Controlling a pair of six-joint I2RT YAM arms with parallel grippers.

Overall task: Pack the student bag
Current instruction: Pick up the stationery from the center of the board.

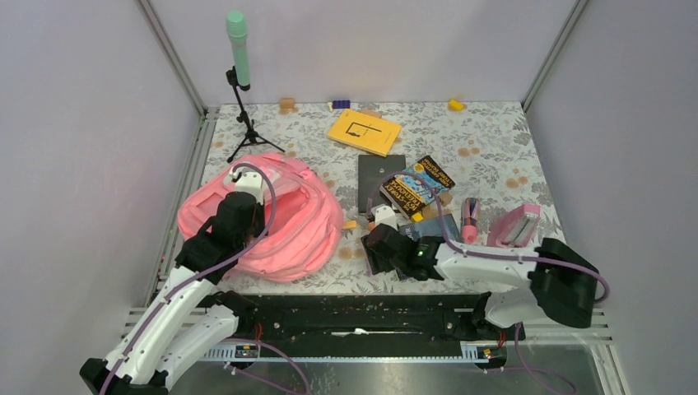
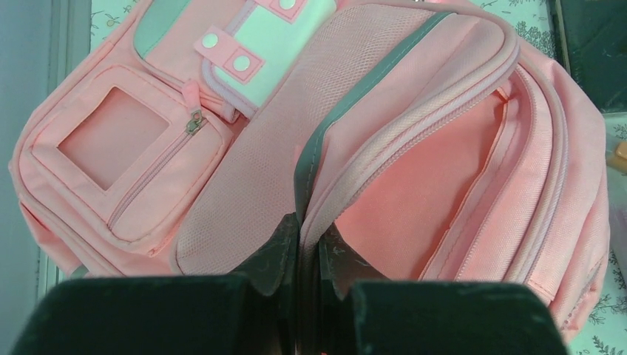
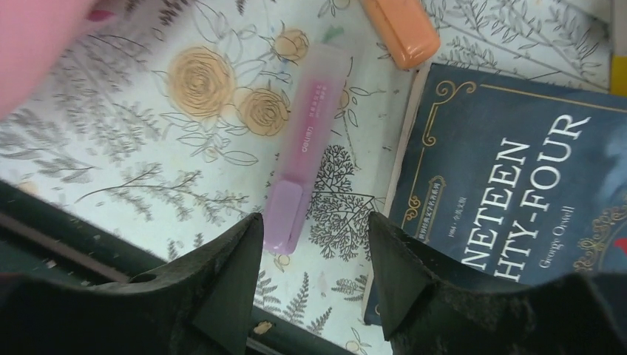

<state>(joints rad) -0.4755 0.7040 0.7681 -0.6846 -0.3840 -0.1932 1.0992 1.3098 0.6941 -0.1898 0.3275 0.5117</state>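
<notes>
Top view: pink bag [image 1: 300, 226] lies on the table [image 1: 494, 148] left of centre, w/ the L gripper [image 1: 245, 185] on top of it and the R gripper [image 1: 380, 240] low near mid-frame. L wrist view: jaws pinched together on the rim of the bag's open main pocket, bottom centre. R wrist view: jaws apart, a purple highlighter [image 3: 303, 148] on the table showing thru the gap, dark blue book [image 3: 510, 192] at right.

The student bag [image 2: 444, 185] gapes wide and its main compartment is unblocked; the left end effector [image 2: 309, 231] pinches the near rim. The spread right end effector [image 3: 314, 233] has bare bench [image 3: 111, 170] leftward, a dark blue book [image 3: 517, 185] crowding its right, and a purple highlighter [image 3: 303, 140] just ahead.
</notes>
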